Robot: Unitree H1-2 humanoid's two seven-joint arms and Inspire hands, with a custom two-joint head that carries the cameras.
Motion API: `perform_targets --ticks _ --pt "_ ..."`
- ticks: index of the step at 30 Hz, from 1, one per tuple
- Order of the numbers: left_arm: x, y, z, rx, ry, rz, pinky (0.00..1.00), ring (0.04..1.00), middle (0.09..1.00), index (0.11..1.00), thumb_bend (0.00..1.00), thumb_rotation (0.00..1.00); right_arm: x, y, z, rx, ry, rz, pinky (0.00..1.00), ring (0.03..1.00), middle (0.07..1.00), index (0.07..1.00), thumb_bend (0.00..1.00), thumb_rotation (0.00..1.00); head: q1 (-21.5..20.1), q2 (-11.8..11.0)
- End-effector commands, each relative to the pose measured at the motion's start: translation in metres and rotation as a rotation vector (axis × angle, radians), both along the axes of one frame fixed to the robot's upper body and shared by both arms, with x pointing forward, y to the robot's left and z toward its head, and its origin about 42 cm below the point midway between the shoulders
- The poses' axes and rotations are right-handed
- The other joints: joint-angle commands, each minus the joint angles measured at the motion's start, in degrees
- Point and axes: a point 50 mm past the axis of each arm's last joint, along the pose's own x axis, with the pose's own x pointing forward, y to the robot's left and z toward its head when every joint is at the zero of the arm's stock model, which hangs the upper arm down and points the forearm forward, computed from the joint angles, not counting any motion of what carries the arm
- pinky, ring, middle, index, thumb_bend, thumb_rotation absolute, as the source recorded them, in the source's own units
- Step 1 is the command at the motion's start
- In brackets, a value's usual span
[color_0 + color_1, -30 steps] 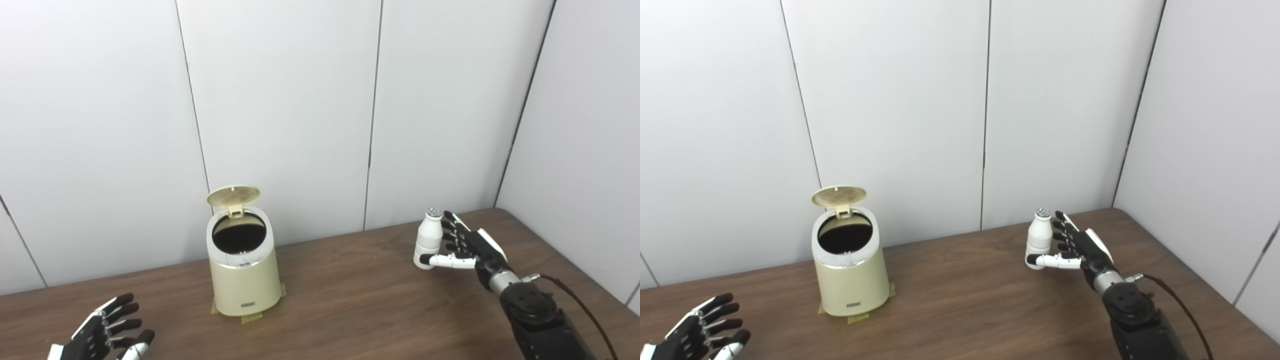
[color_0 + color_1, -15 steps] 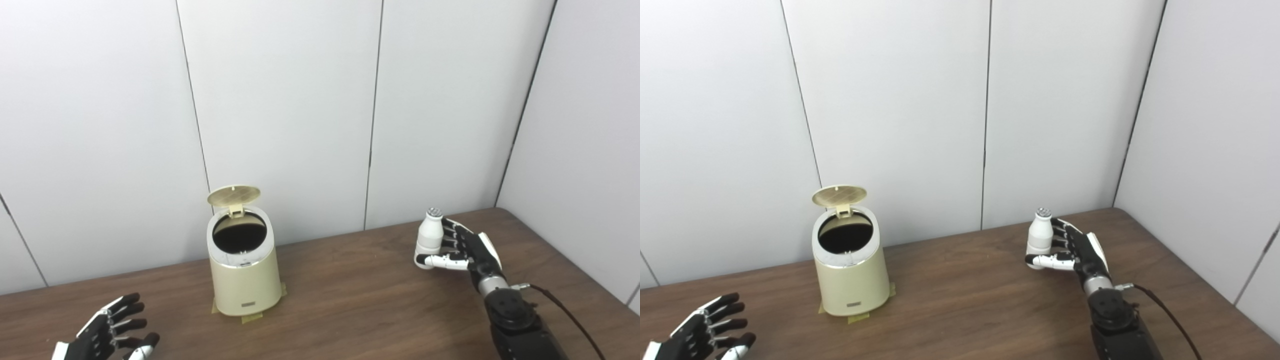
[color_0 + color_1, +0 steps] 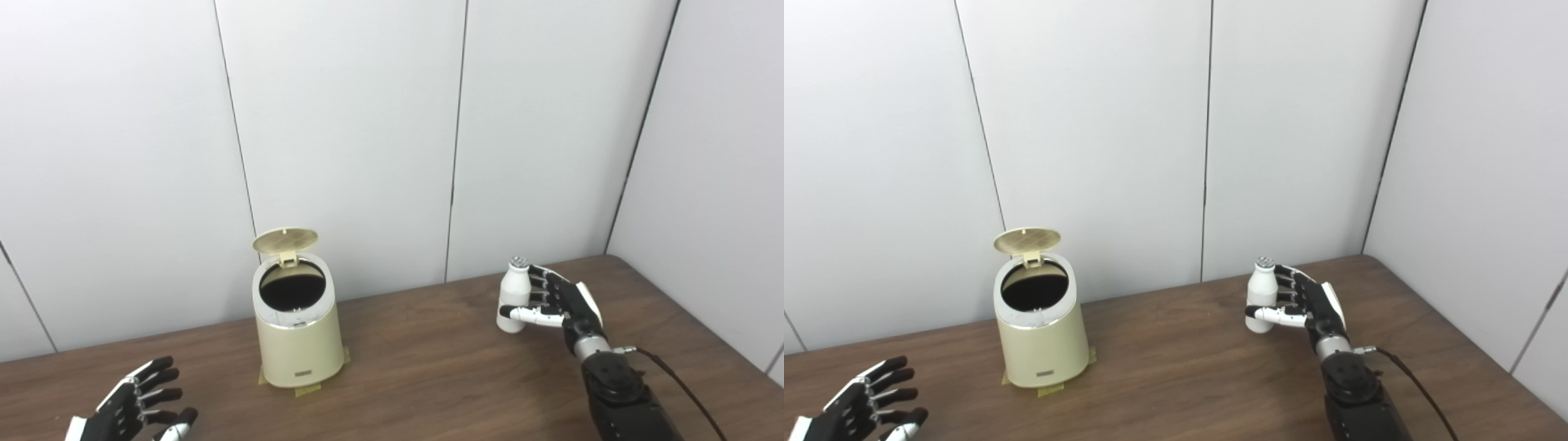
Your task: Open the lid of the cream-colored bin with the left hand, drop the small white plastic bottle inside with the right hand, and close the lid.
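The cream-colored bin (image 3: 298,343) stands on the brown table left of centre. Its round lid (image 3: 285,240) is tipped up at the back, and the dark inside shows. The small white plastic bottle (image 3: 512,296) is upright at the right, with my right hand (image 3: 560,303) shut on it: the thumb crosses its front and the fingers wrap behind. The bottle is well to the right of the bin, about level with its rim. My left hand (image 3: 136,407) is open at the bottom left, fingers spread, low over the table and apart from the bin.
Tape patches (image 3: 309,388) show at the bin's base. White wall panels (image 3: 343,122) close off the back, and another wall (image 3: 723,184) runs along the table's right side. A dark cable (image 3: 686,383) trails from my right wrist.
My right hand closed around the bottle and carried it a little to the left, toward the bin. The left hand shifted slightly at the bottom left. The bin and lid stayed put.
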Motion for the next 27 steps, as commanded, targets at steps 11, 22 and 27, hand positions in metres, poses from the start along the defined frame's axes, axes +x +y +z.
perform_targets --ticks 11,22,27 --pt "0.005 -0.002 0.019 0.024 -0.069 -0.006 0.57 0.693 0.771 0.802 0.53 0.00 0.016 -0.006 0.032 -0.082 -0.128 -0.014 0.35 0.384 0.497 0.514 0.51 0.00 0.50 0.39" --pt "0.008 -0.007 0.014 0.033 -0.065 -0.008 0.64 0.698 0.765 0.800 0.55 0.00 0.009 0.036 0.075 -0.262 -0.282 0.082 0.35 0.388 0.482 0.532 0.51 0.00 2.76 0.10" --pt "0.011 -0.010 0.008 0.015 -0.059 -0.018 0.67 0.710 0.766 0.797 0.56 0.00 0.008 0.082 0.115 -0.378 -0.354 0.186 0.34 0.389 0.489 0.535 0.51 0.00 4.81 -0.27"
